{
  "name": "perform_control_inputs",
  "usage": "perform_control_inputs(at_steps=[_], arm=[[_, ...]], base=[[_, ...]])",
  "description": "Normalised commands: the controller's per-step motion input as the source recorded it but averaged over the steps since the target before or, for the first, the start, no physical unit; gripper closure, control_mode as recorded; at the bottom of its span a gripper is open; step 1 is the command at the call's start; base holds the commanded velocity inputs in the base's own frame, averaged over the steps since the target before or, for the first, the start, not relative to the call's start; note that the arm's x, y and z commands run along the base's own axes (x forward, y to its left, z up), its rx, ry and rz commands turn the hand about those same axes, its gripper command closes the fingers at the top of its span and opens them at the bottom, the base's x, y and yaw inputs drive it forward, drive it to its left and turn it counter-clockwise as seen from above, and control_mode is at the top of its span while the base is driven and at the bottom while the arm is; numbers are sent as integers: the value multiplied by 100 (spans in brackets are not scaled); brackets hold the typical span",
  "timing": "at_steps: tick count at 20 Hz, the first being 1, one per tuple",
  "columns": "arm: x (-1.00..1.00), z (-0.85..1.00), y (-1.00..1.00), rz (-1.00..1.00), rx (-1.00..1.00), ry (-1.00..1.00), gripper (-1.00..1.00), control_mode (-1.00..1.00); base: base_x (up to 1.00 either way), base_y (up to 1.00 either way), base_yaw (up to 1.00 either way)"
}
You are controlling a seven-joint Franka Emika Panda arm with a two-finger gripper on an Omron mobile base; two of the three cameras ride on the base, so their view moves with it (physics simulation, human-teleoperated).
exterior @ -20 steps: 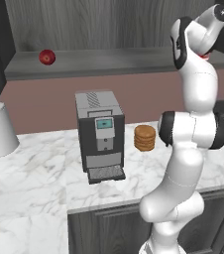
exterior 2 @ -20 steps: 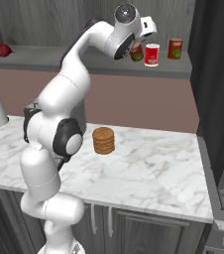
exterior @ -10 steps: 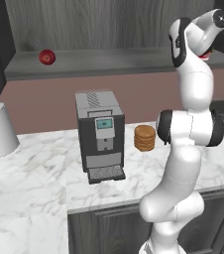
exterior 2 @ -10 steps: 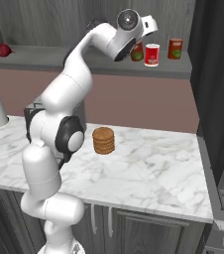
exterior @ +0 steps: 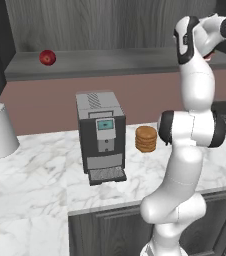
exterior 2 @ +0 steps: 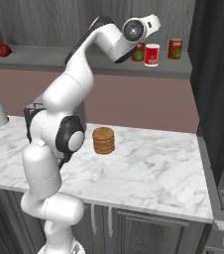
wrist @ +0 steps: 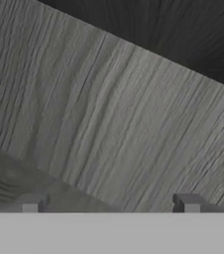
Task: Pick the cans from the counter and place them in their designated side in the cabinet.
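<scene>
Three cans (exterior 2: 152, 54) stand upright on the cabinet (exterior 2: 109, 69) shelf, at its right end. The gripper (wrist: 109, 203), fingers spread and empty, faces bare cabinet back; the cans sit lower down.

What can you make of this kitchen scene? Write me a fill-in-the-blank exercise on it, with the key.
1. The bright red can stands on the cabinet's long grey ___.
2. In both base views, the red ball lies toward the ___ end of that board.
3. The stack of tan discs rests on the marble ___.
4. In the hand view, the gripper is ___, with nothing between its tips.

Missing words: shelf; left; counter; open
</scene>
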Motion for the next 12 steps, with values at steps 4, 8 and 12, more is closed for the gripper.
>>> perform_control_inputs(at_steps=[4, 8, 12], arm=[[-47, 19, 1, 6, -3, -11, -100, -100], [-77, 1, 19, 3, -5, -8, -100, -100], [-88, 0, 41, 1, -5, -7, -100, -100]], base=[[0, 0, 0], [0, 0, 0], [0, 0, 0]])
